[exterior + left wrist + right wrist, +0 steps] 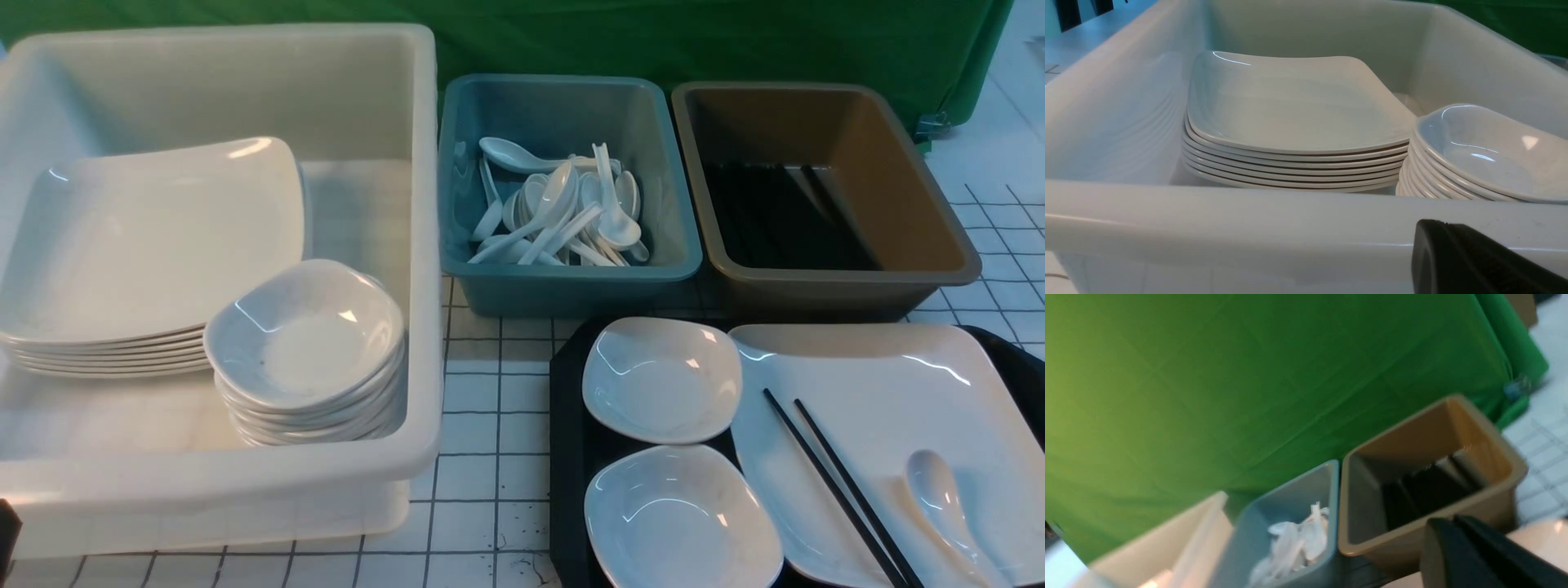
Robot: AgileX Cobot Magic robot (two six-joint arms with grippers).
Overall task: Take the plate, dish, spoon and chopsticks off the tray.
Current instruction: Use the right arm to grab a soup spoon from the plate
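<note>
A black tray (571, 457) sits at the front right of the table. On it lies the large white plate (882, 384), with the black chopsticks (841, 490) and the white spoon (939, 498) resting on top of it. Two small white dishes (661, 380) (678, 518) stand on the tray to the plate's left. My left gripper (1446, 223) is shut and empty, just outside the white tub's near wall. My right gripper (1453, 519) is also shut with nothing in it, above the plate's edge (1539, 539) and short of the brown bin.
A big white tub (424, 245) on the left holds a stack of plates (147, 245) and a stack of dishes (306, 343). Behind the tray, a teal bin (571, 278) holds several spoons and a brown bin (833, 282) holds black chopsticks. Behind them hangs a green cloth.
</note>
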